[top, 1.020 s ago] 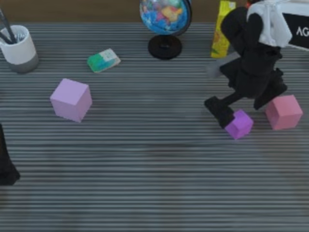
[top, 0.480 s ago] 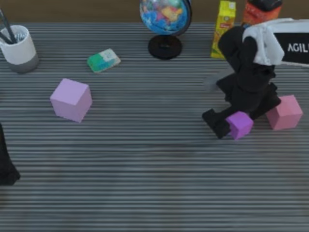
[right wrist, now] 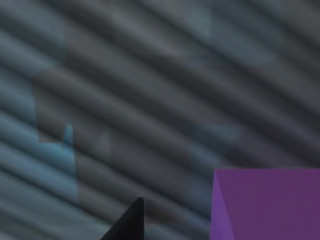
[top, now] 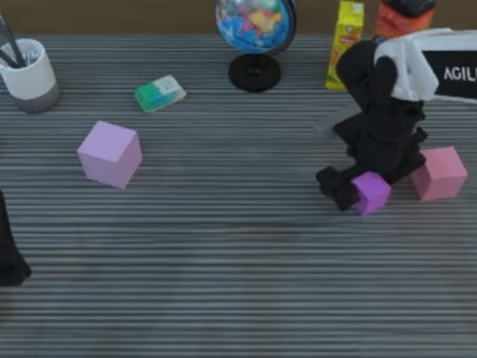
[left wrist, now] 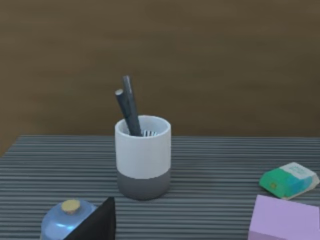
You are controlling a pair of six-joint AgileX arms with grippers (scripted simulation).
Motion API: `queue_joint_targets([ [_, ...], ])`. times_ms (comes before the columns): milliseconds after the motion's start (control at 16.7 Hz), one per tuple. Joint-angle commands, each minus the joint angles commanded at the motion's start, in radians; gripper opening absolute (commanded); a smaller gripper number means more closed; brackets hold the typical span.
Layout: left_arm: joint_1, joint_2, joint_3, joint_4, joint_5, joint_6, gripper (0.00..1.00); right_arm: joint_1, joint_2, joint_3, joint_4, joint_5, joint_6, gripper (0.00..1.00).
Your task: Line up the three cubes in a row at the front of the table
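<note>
The small vivid purple cube (top: pixel 371 193) rests on the striped table (top: pixel 238 283) at the right. My right gripper (top: pixel 368 185) is down around it and open; one black fingertip (top: pixel 340 191) stands just left of the cube, and the other is hidden under the wrist. The right wrist view shows that fingertip (right wrist: pixel 132 221) with a gap of bare table before the purple cube (right wrist: pixel 267 205). The pink cube (top: pixel 439 172) sits close to the right of the arm. Far to the left sits the large lilac cube (top: pixel 110 154), also seen as a lilac cube (left wrist: pixel 285 220) in the left wrist view. My left gripper (top: pixel 10 261) is parked at the left edge.
Along the back stand a white pen cup (top: pixel 28 74), a green-and-white eraser block (top: pixel 159 92), a globe (top: pixel 255 33), a yellow carton (top: pixel 345 41) and an orange container (top: pixel 399 15). A blue bell (left wrist: pixel 67 220) sits near the left fingertip (left wrist: pixel 97 222).
My right arm has swung forward and lowered, bringing its fingers down around the purple cube. The cubes and the left arm have stayed put.
</note>
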Motion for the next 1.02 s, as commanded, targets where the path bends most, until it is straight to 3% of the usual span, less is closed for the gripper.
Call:
queue_joint_targets([
  [300,0.000,0.000,0.000,0.000,0.000,0.000,1.00,0.000,0.000,0.000,0.000,0.000,0.000,0.02],
  [1020,0.000,0.000,0.000,0.000,0.000,0.000,1.00,0.001,-0.047,0.043,-0.054,-0.006,0.003,0.00],
])
